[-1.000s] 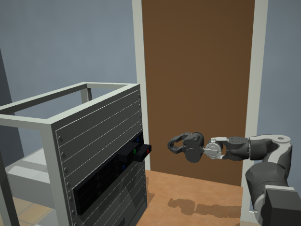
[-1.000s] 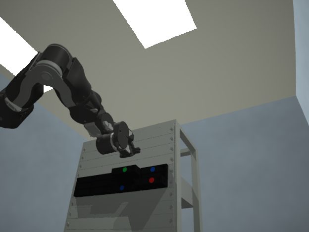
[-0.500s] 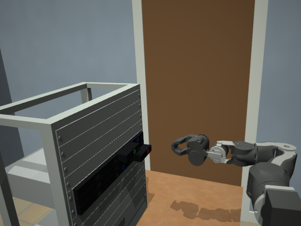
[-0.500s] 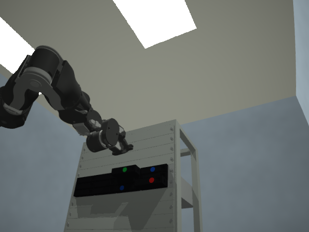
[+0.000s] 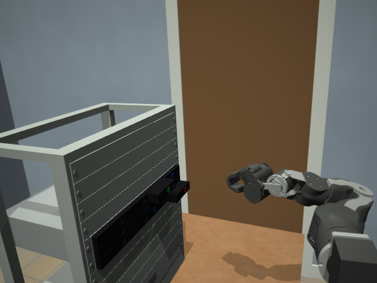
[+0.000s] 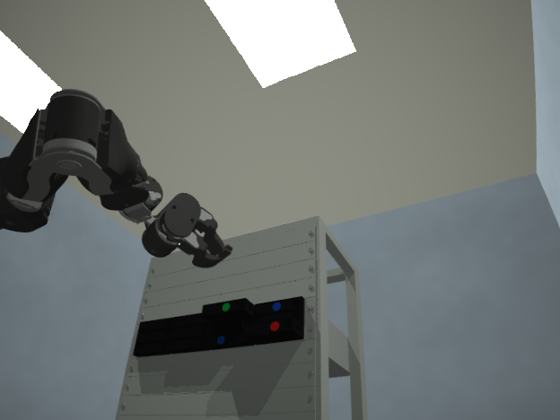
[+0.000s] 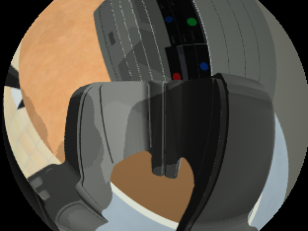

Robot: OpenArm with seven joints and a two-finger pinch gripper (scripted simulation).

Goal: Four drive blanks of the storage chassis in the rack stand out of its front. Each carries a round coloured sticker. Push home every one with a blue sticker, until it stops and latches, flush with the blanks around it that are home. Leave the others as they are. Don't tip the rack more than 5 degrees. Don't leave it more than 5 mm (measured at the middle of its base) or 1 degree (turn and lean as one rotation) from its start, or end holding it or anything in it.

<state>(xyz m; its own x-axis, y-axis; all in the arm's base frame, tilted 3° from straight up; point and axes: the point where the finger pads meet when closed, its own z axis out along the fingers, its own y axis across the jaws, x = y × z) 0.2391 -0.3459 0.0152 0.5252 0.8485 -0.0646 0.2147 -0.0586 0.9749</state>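
Observation:
The grey rack (image 5: pixel 65 158) (image 6: pixel 316 271) carries a black storage chassis (image 5: pixel 109 240) (image 6: pixel 167 336). The blank with the green sticker (image 5: pixel 168 189) (image 6: pixel 225 307) (image 7: pixel 192 21) and the blank with the red sticker (image 5: pixel 185 189) (image 6: pixel 274 326) (image 7: pixel 177 76) stand well out of the front. The upper blue-sticker blank (image 5: pixel 172 175) (image 6: pixel 275 306) (image 7: pixel 204 66) and the lower blue-sticker blank (image 5: pixel 154 209) (image 6: pixel 220 339) (image 7: pixel 169 20) look level with the blanks around them. My gripper (image 5: pixel 229 182) (image 6: pixel 223 251) (image 7: pixel 170 131) is shut and empty. It hangs in the air in front of the rack, apart from it, at about chassis height.
A brown door (image 5: pixel 248 106) in a pale frame stands behind the arm. The floor (image 5: pixel 231 240) in front of the rack is orange-brown. Pale shelving (image 5: pixel 33 219) shows beyond the rack. The rack's upper panels (image 5: pixel 121 152) are plain grey.

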